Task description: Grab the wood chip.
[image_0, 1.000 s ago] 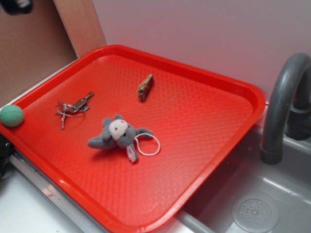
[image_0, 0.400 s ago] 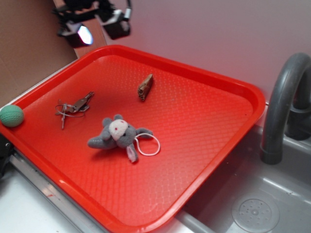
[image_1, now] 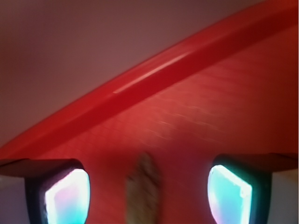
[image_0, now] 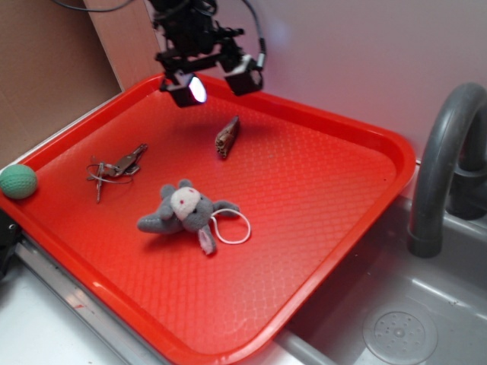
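Hovering spread-fingered, gripper point(image_0: 215, 81) above one wood chip point(image_0: 227, 137) lying near red tray's point(image_0: 365, 220) back rim; one key bunch point(image_0: 114, 169), one plush toy point(image_0: 186, 211) lying apart, blocking nothing.

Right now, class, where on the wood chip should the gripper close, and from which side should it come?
Grip the wood chip across its narrow middle, coming from above. It lies flat and alone on the tray, and the open gripper already straddles it in the wrist view.

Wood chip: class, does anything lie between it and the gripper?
Nothing visible. The open gripper hangs above the wood chip, bare tray between; keys and plush toy lie aside.
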Tool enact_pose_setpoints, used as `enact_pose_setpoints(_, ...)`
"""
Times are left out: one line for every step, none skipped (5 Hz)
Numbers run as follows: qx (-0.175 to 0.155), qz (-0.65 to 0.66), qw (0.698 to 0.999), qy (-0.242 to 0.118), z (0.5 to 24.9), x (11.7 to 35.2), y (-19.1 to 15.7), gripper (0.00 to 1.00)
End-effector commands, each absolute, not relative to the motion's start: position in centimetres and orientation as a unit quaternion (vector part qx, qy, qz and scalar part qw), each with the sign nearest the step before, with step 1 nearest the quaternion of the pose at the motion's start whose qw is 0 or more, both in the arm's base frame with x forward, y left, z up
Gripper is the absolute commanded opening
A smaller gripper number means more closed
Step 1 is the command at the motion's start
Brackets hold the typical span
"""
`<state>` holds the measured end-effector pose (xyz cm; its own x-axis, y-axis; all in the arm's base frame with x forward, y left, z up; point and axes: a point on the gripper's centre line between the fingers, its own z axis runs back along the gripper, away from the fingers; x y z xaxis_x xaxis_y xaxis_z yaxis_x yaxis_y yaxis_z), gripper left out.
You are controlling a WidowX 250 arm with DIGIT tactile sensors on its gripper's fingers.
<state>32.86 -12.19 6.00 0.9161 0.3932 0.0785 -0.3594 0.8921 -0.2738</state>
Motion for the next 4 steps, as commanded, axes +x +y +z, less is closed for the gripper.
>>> enact_pose_setpoints(-0.181, 0.168, 0.967, -0.065, 6.4, 33.8, -14.3, 1.0)
enact_pose_setpoints(-0.163, 0.158, 0.973, -0.053, 5.9, 33.2, -14.7, 0.99)
enact_pose_setpoints(-0.131, 0.15, 0.978, -0.057, 5.5, 32.5, -15.2, 0.0)
enact_pose_setpoints(-0.118, 0.142, 0.981, -0.056, 4.9, 32.3, -15.0, 0.0)
